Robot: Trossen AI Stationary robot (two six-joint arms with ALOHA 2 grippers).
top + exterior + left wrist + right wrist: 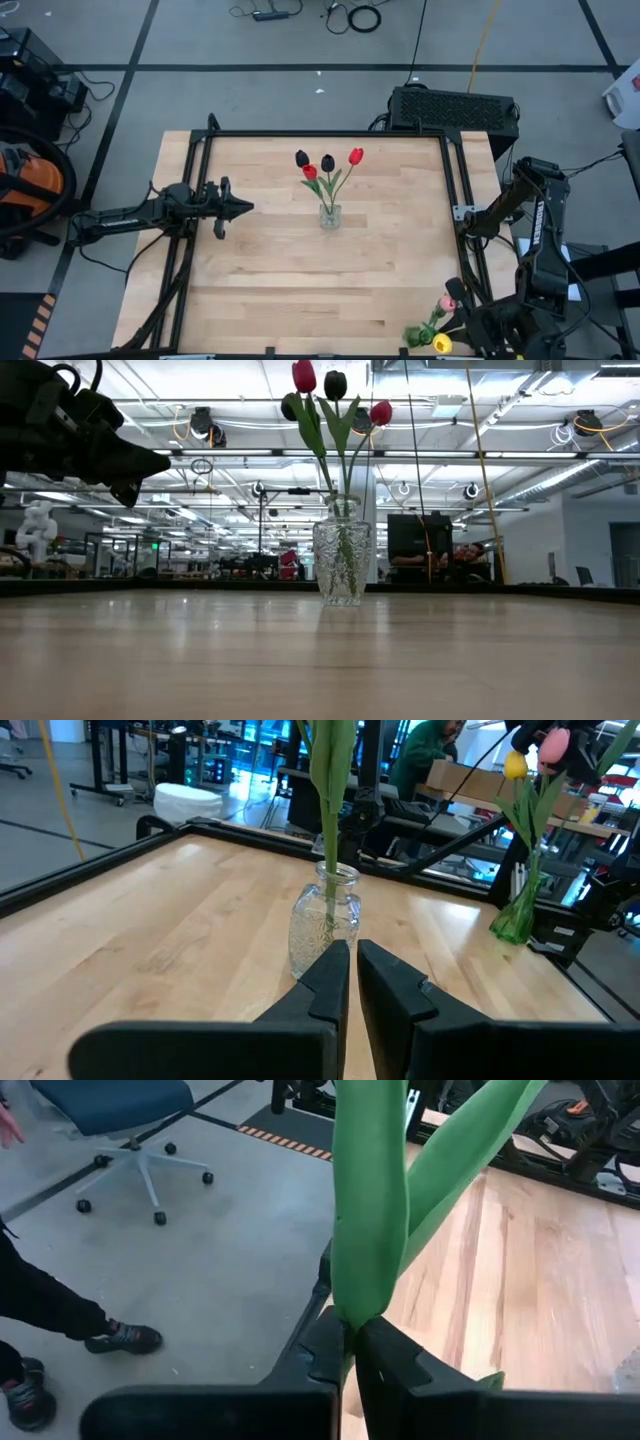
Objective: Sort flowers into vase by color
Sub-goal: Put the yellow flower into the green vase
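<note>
We see two red and two black tulips (327, 172) standing in the glass vase (330, 216) mid-worktop (270, 280). Our right gripper (352, 1342) pinches green stems (368, 1230) of a pink and yellow tulip (443, 322) at the worktop's near right corner. Left gripper (240, 208) hovers beside the vase, fingers pressed together, empty.

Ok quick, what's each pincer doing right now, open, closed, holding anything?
Left pincer: closed, empty, pointing at the glass vase.
Right pincer: closed on the pink and yellow tulips at the table's corner.
</note>
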